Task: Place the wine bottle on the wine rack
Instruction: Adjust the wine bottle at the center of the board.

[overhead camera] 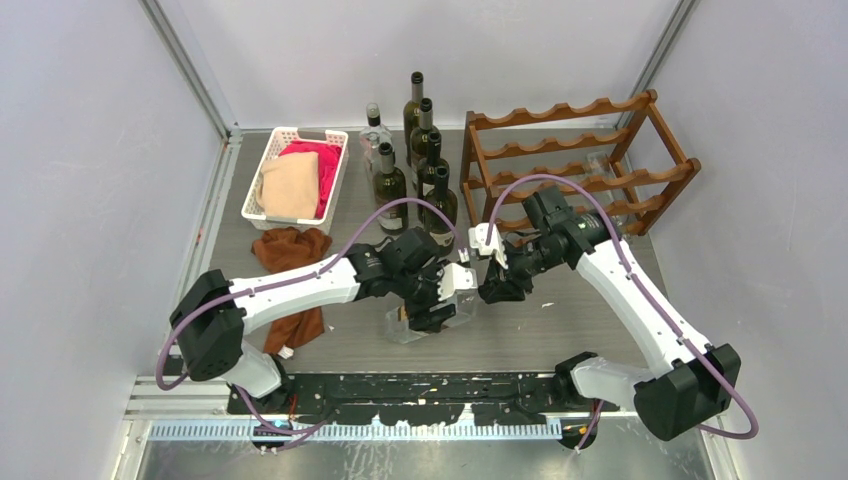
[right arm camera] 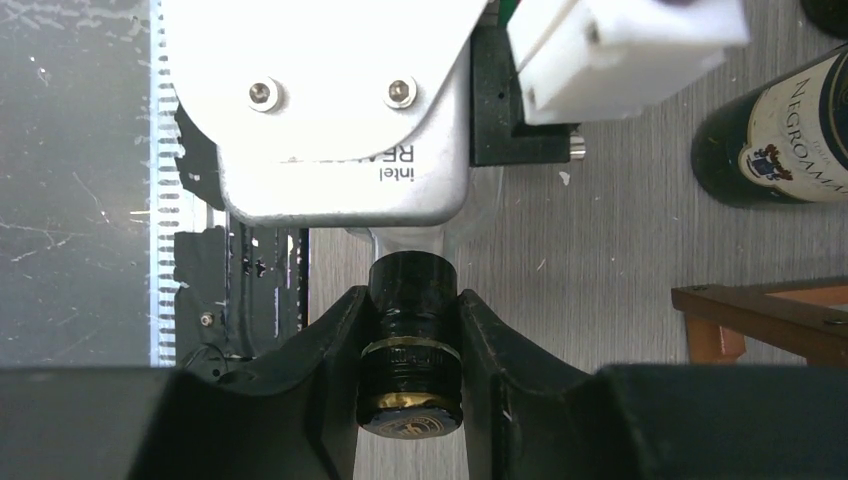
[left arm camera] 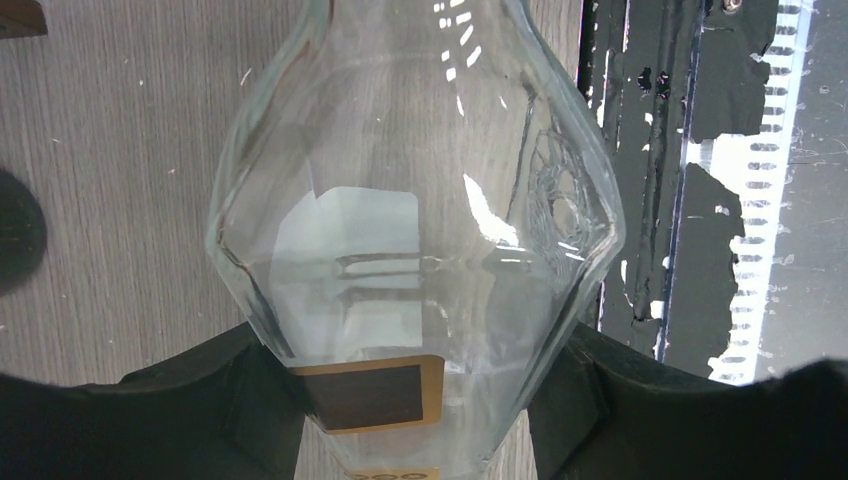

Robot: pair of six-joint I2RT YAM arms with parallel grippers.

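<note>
The wine bottle (overhead camera: 412,325) is clear glass with a black capped neck and lies low over the table's middle. In the left wrist view its body (left arm camera: 415,220) fills the frame. My left gripper (left arm camera: 415,410) is shut on that body, one finger (left arm camera: 225,400) pressing each side. My right gripper (right arm camera: 410,370) is shut on the bottle's capped neck (right arm camera: 410,330), both pads touching it. The two grippers meet at the bottle, left gripper (overhead camera: 432,303) and right gripper (overhead camera: 492,285). The reddish-brown wine rack (overhead camera: 565,111) stands at the back right, beyond the right arm.
Several dark bottles (overhead camera: 428,175) and a clear one (overhead camera: 375,135) stand left of the rack. A white slotted basket (overhead camera: 310,131) holding cloths sits at the back left, with a brown cloth (overhead camera: 295,250) in front of it. One rack corner (right arm camera: 770,320) and a dark bottle (right arm camera: 780,140) lie close to my right gripper.
</note>
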